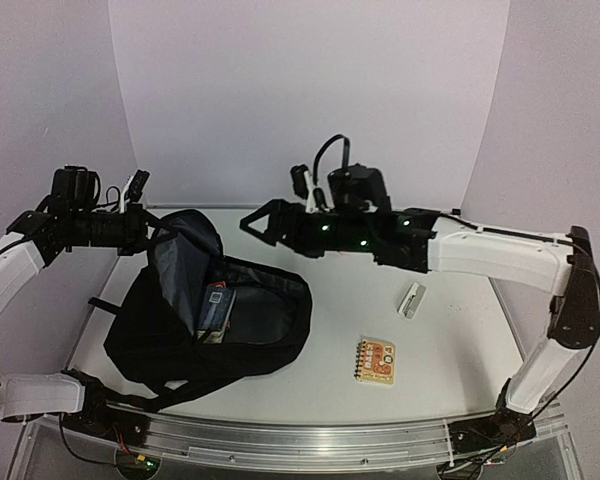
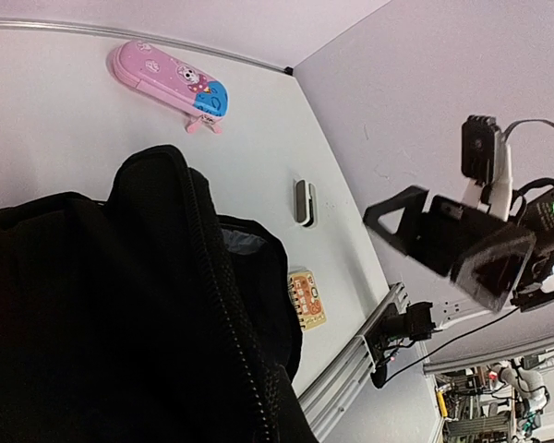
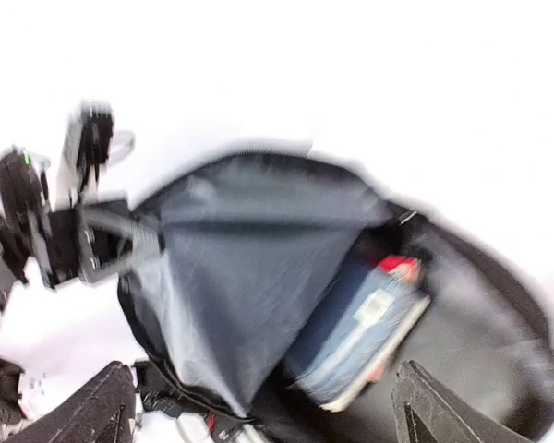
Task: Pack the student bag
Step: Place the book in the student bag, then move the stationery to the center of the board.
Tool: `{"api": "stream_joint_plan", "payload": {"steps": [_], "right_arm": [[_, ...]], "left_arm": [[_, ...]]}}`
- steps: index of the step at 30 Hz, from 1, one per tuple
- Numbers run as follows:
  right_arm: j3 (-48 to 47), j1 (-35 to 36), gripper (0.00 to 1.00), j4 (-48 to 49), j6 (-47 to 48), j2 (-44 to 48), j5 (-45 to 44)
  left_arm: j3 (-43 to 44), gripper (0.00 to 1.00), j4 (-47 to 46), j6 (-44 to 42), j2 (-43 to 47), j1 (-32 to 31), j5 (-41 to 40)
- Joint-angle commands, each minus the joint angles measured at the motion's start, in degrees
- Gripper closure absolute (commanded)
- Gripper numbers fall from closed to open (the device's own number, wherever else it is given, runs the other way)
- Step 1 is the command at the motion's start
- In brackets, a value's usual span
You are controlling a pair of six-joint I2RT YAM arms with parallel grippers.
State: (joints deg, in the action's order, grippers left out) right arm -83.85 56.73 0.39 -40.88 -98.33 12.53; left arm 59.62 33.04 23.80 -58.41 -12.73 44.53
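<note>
The student bag (image 1: 250,325), a black backpack, lies at the left of the table with its flap raised, showing the grey lining (image 3: 240,258). A blue book (image 1: 217,305) lies inside and also shows in the right wrist view (image 3: 360,328). My left gripper (image 1: 148,232) is shut on the flap's upper edge and holds it up; black fabric (image 2: 102,314) covers the lower left of its wrist view and hides the fingers. My right gripper (image 1: 263,222) is open and empty, in the air just right of the bag's opening and pointing at it. It also shows in the left wrist view (image 2: 443,245).
An orange spiral notebook (image 1: 375,360) lies right of the bag near the front. A small white block (image 1: 412,299) lies further right. A pink pencil case (image 2: 171,85) lies at the back of the table. The metal rail (image 1: 300,440) runs along the front edge.
</note>
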Motion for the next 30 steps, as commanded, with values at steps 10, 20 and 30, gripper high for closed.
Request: {"api": "stream_joint_plan", "payload": {"steps": [10, 20, 30], "right_arm": [[3.84, -21.15, 0.11, -10.85, 13.96, -3.57, -5.94], [-5.98, -26.11, 0.40, -11.70, 22.24, -18.71, -6.87], [-14.68, -26.84, 0.49, -12.77, 26.57, -29.83, -8.63]], "left_arm": [[1.77, 1.00, -2.08, -0.93, -0.75, 0.50, -3.64], [-1.14, 1.00, -4.43, 1.78, -0.35, 0.45, -4.36], [-0.94, 1.00, -2.59, 1.24, 0.75, 0.45, -6.14]]}}
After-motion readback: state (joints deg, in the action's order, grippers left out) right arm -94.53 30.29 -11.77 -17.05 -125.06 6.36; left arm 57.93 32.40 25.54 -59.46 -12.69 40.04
